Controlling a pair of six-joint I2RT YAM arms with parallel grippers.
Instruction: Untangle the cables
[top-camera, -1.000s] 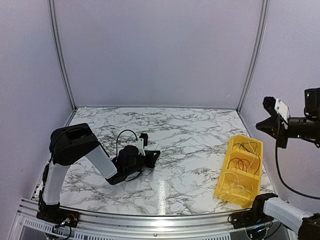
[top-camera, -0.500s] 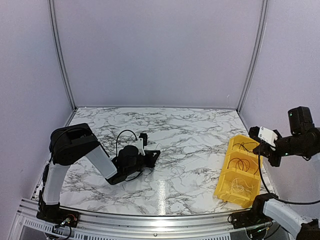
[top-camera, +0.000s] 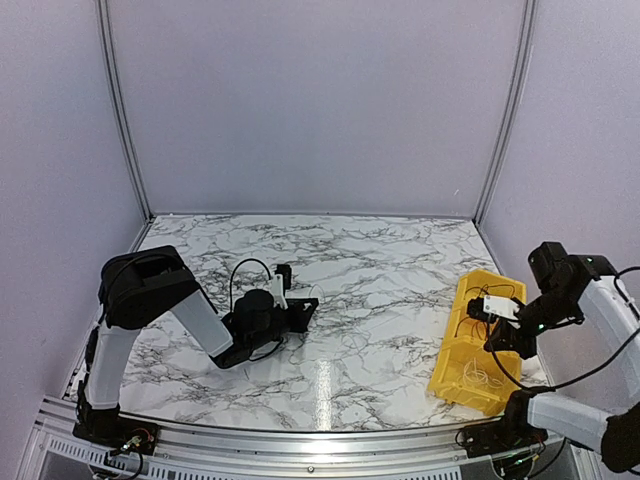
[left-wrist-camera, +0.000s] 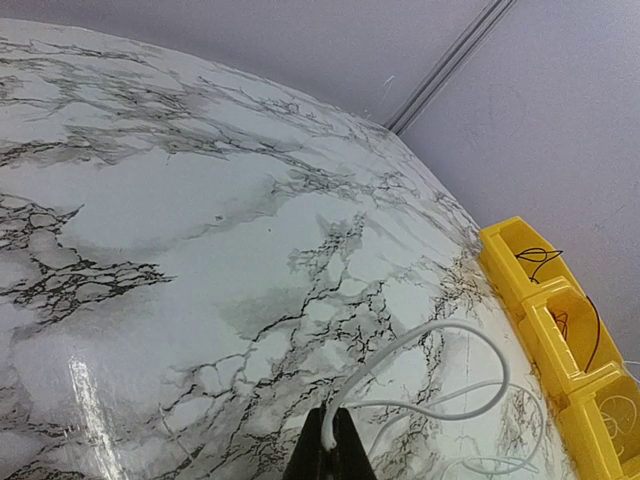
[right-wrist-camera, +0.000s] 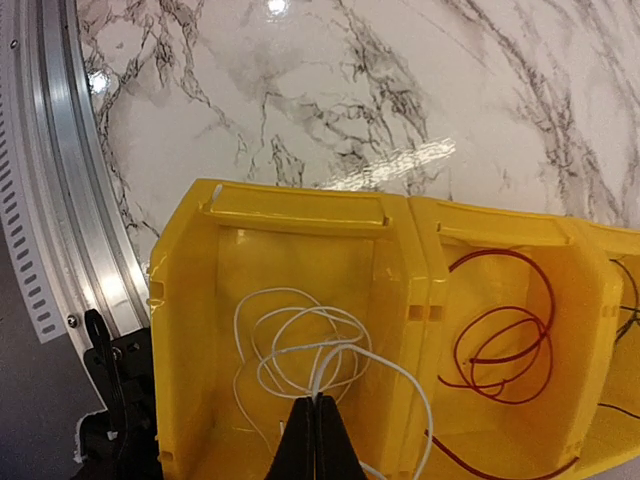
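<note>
The right hand (right-wrist-camera: 315, 402) pinches a white cable (right-wrist-camera: 262, 330) over the yellow bin (right-wrist-camera: 300, 222) and the left hand (left-wrist-camera: 330, 415) pinches a second white cable (left-wrist-camera: 450, 335); released off-centre, the first could tangle with the red cable (right-wrist-camera: 510, 262).

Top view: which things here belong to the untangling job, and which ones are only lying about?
Job: loose white wire; coiled white wire; red wire; black wire; yellow bin.
Only lying about: marble table; metal rail.

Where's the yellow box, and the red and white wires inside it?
yellow box (right-wrist-camera: 300, 215), right wrist view, end rim
red wire (right-wrist-camera: 500, 253), right wrist view, loop top
white wire (right-wrist-camera: 300, 345), right wrist view, coil middle
</note>
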